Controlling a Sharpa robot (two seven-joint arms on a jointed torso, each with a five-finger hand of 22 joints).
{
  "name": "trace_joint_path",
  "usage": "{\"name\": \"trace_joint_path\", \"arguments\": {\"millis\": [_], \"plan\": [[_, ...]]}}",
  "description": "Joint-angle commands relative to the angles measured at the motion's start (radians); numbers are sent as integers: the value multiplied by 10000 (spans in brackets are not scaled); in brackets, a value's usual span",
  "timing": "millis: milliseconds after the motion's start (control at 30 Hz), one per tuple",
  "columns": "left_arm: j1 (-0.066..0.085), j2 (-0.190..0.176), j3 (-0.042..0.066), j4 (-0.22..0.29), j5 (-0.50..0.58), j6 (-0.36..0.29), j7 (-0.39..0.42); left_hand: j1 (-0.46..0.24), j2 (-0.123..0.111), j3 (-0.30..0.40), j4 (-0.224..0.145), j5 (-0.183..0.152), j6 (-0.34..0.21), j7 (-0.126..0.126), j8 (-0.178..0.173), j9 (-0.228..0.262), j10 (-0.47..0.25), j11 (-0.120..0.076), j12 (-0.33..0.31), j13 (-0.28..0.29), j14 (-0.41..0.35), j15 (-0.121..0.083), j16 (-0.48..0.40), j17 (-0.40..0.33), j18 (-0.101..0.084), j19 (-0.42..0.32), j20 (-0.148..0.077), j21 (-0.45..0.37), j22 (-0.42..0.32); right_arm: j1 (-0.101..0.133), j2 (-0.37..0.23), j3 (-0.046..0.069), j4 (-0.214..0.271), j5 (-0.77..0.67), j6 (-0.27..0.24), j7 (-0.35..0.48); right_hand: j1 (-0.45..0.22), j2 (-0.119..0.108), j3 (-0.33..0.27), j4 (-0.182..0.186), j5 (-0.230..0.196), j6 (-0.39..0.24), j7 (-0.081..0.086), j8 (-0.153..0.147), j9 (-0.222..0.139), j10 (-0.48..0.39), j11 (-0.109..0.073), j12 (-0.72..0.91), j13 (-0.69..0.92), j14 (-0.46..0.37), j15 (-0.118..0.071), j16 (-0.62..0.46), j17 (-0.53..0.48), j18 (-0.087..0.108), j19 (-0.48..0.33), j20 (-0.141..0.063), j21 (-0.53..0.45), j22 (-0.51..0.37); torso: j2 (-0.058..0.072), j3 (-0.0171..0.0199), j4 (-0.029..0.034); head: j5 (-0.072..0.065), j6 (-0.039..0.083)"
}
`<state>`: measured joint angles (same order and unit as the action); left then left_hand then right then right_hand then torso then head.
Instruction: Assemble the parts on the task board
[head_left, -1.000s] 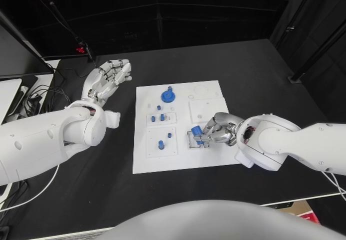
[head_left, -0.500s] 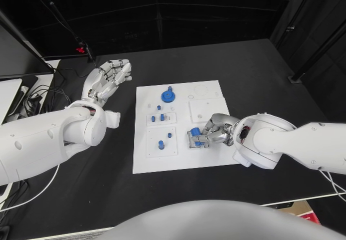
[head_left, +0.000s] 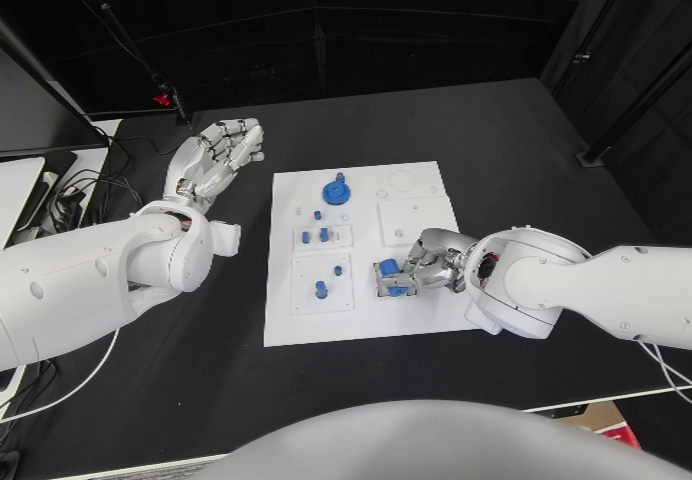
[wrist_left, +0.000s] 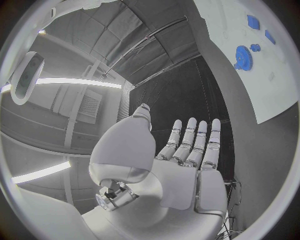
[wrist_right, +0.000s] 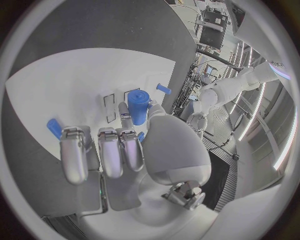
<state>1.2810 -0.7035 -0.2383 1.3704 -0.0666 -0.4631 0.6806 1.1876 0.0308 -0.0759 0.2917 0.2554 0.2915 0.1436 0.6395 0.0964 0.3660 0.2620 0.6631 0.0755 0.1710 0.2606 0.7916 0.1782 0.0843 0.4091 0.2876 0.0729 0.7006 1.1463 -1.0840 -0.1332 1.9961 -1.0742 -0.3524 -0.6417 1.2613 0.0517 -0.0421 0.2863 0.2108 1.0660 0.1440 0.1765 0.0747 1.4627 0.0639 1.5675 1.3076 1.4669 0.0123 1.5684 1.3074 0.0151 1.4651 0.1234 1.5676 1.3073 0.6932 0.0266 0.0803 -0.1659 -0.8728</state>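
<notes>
The white task board (head_left: 361, 320) lies mid-table. My right hand (head_left: 421, 270) hovers over its right half and pinches a short blue cylinder (head_left: 388, 268) between thumb and a finger; the right wrist view shows the cylinder (wrist_right: 137, 106) upright at the fingertips of that hand (wrist_right: 119, 150) above the board (wrist_right: 69, 85). A blue gear (head_left: 336, 190) sits at the board's far end, and small blue pegs (head_left: 325, 235) stand in the left-hand plates. My left hand (head_left: 216, 155) is held open above the black table left of the board, fingers straight (wrist_left: 190, 142).
Cables and a pale device (head_left: 22, 190) lie at the table's left edge. A red-lit object (head_left: 163, 99) sits at the far left corner. Black table surface (head_left: 548, 150) stretches right of the board. Blue parts (wrist_left: 242, 56) on the board appear in the left wrist view.
My right hand has shifted slightly left over the board, still with the blue cylinder. The left hand has not moved.
</notes>
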Motion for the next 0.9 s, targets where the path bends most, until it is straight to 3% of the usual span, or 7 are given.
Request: {"name": "trace_joint_path", "arguments": {"millis": [33,267,400,533,800,900], "plan": [[15,-8,10,15,8,77,665,-17,105,-85,1,52,-92,1531,52,-10,-93,-6,58,-10,-66,14,48,-10,14,28,30,48,-4,3,32,-2,82,-589,287,-31,-92,1,-58,19,-58,102,-154,-45,7,1080,-18,33,2632,1039,-54,24,2634,-151,1057,-59,32,2635,-1,1,-5,4,2],[15,-8,10,24,8,92,666,-15,107,-88,1,52,-94,1531,54,-12,-95,-6,61,-11,-67,14,51,-14,14,27,30,48,-6,1,75,-2,106,-1423,330,-170,-101,150,-111,27,144,123,-160,-99,18,1080,-24,33,2632,1039,-48,24,2634,-151,1057,-55,32,2635,3,-6,2,-82,2],[15,-26,10,30,8,81,665,-6,118,-102,1,52,-102,1532,66,-19,-101,-6,75,-18,-71,15,66,-31,13,20,30,47,-15,0,111,-2,92,-1622,444,-234,-144,186,-149,44,178,126,-156,-117,21,1080,-22,33,2632,1039,-47,24,2634,-151,1057,-54,32,2635,3,-5,-6,-37,2],[15,-28,10,30,8,83,664,-6,118,-102,1,52,-102,1532,66,-19,-101,-6,75,-18,-71,15,66,-31,13,20,30,47,-15,-1,162,-2,63,-1695,536,-301,-323,271,-286,61,204,133,-148,-165,28,1080,-14,33,2632,1039,-42,24,2634,-151,1057,-49,32,2635,1,-2,4,-119,2],[15,-40,10,44,8,81,663,-6,118,-102,1,52,-102,1532,66,-19,-101,-6,75,-18,-71,15,66,-31,13,20,30,47,-15,-1,218,-2,-16,-1736,679,-442,-547,632,-438,62,393,165,-152,-245,48,1080,-17,33,2632,1039,-38,24,2634,-151,1057,-44,32,2635,-3,-1,-2,-93,2],[15,-45,10,49,8,82,662,-6,119,-102,1,52,-102,1532,66,-19,-101,-6,75,-18,-71,15,66,-31,13,20,30,47,-15,-1,224,-2,-32,-1741,877,-535,-649,699,-529,71,350,162,-144,-275,51,1080,-10,33,2632,1039,-38,24,2634,-151,1057,-44,32,2635,2,0,-5,-228,2]]}}
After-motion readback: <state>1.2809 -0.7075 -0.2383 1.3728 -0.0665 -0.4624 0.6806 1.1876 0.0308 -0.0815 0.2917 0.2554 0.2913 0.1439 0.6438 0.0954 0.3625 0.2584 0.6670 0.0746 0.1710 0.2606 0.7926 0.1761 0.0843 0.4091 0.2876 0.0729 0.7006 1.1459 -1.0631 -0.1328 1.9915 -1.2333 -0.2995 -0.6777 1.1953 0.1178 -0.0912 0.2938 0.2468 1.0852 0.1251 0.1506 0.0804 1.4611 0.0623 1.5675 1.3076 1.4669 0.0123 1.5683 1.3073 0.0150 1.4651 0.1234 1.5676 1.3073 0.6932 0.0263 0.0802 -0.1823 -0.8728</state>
